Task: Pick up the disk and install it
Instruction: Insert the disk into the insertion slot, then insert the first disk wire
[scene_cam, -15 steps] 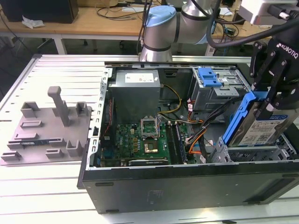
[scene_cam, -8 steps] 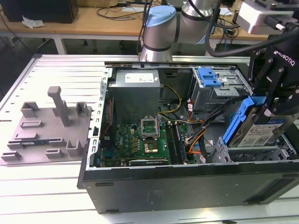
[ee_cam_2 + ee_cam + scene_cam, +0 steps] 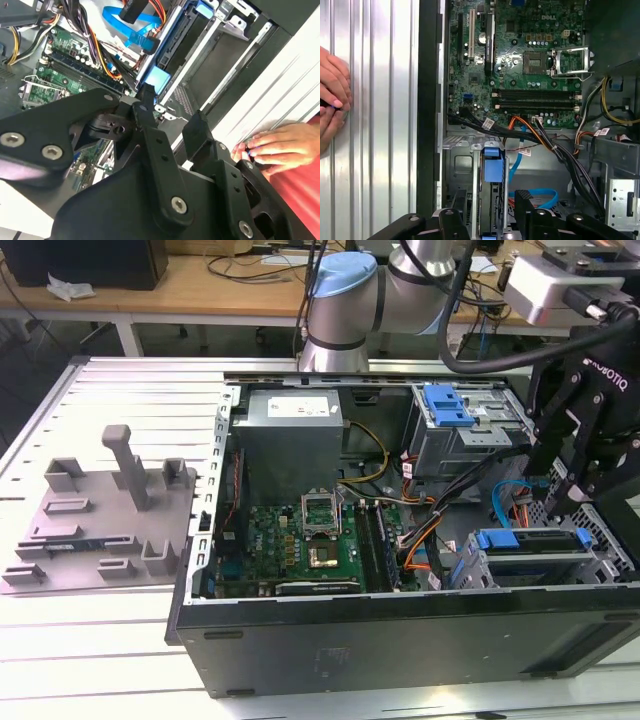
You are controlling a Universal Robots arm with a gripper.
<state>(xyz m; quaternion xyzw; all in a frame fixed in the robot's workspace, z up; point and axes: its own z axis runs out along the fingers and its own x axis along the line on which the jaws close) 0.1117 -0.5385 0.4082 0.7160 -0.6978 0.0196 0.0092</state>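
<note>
Fingers [image 3: 525, 207]: you had them spread apart and gripping nothing. In the first wrist view one stood on each side of the disk [image 3: 491, 167], clear of it.
Gripper [image 3: 580, 485]: you held it just above the drive bay, at the near corner of the case [image 3: 400, 640] on the exterior view's right.
Disk: it sat slotted in that bay under your gripper, its blue tab towards the motherboard [image 3: 520, 60].
Cables [image 3: 530, 132]: orange, black and blue runs lay between the motherboard and the bay.
Far side: the power supply [image 3: 290, 435] and a grey cage [image 3: 455, 430] with a blue latch stood there.
Hand [image 3: 332, 95]: it rested on the ribbed table [image 3: 380, 150] beside the case.
Tray [image 3: 100, 510]: this grey moulded piece lay on the table at the exterior view's left.
</note>
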